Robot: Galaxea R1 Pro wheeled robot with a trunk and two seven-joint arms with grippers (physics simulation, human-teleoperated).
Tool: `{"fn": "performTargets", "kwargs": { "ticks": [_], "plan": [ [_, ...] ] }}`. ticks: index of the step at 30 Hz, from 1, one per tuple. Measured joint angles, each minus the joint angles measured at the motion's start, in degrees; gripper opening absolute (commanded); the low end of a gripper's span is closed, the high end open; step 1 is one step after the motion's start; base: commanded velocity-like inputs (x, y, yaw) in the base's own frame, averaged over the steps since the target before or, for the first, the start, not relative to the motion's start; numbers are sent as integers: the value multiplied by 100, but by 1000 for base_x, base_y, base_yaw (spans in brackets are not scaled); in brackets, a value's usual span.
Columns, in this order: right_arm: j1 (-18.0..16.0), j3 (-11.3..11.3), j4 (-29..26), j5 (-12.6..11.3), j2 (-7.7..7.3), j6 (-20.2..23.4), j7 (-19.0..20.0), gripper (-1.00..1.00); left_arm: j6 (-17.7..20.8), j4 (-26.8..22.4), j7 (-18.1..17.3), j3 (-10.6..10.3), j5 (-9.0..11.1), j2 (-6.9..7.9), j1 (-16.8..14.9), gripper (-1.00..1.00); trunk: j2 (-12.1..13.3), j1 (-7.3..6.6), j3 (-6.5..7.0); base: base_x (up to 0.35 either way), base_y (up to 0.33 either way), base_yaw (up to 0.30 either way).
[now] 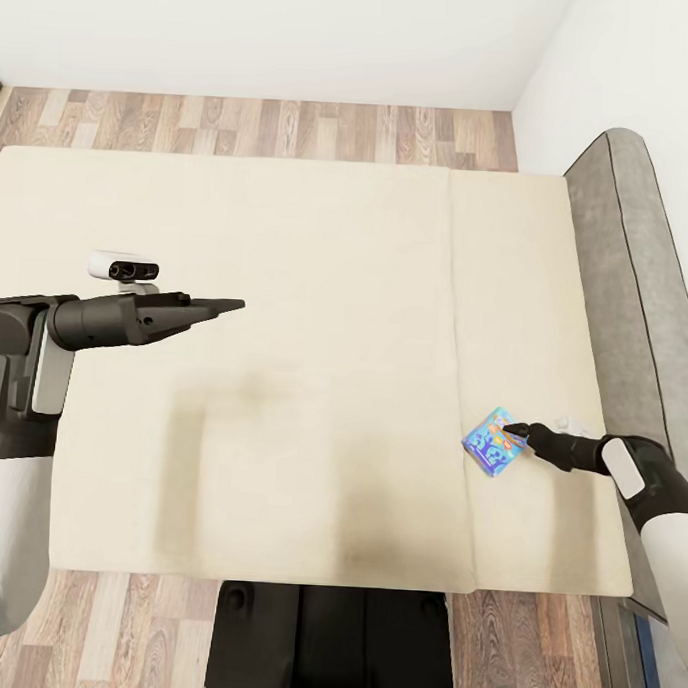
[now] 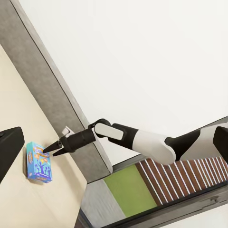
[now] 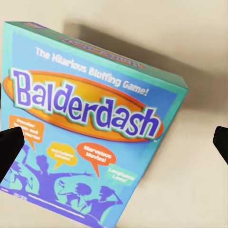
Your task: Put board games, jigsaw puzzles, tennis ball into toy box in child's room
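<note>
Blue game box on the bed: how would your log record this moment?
right gripper: open, at blue game box | box: on bed | left gripper: hovering, empty

You face white walls (image 1: 278, 31). Wood-plank floor (image 1: 263, 128) runs beyond wide cream bed (image 1: 287, 281). Grey padded headboard (image 1: 638, 267) at your right, against wall. Soft even light, faint shadows on mattress.

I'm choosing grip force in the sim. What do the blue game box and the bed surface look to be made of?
The blue game box looks like printed cardboard with a smooth, slightly glossy lid: crisp edges, sharp Balderdash lettering. The bed looks like soft matte cream fabric with a stitched seam, though the render shows no weave. The right gripper sits at the box, jaws apart.
</note>
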Motion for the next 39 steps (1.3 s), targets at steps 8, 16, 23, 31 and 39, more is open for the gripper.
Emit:
{"fn": "performTargets", "kwargs": {
  "ticks": [8, 16, 23, 31, 39],
  "plan": [
    [1, 1, 2, -9, 2, 5, 7, 100, 0, 0, 0, -4, 0, 0, 0, 100, 0, 0, 0, 0, 0, 0],
    [-3, -6, 3, -14, 3, 10, 3, 100, 0, 0, 0, -8, 0, 0, 0, 100, 0, 0, 0, 0, 0, 0],
    [-4, -7, 3, -15, 4, 6, -1, 100, 0, 0, 0, -1, 0, 0, 0, 100, 0, 0, 0, 0, 0, 0],
    [-5, -8, 3, -15, 29, -7, 0, 100, 0, 0, 0, -8, 0, 0, 0, 100, 0, 0, 0, 0, 0, 0],
    [-5, -6, 3, -14, 37, -16, 7, 100, 0, 0, 0, -14, 0, 0, 0, 100, 0, 0, 0, 0, 0, 0]
  ]
}}
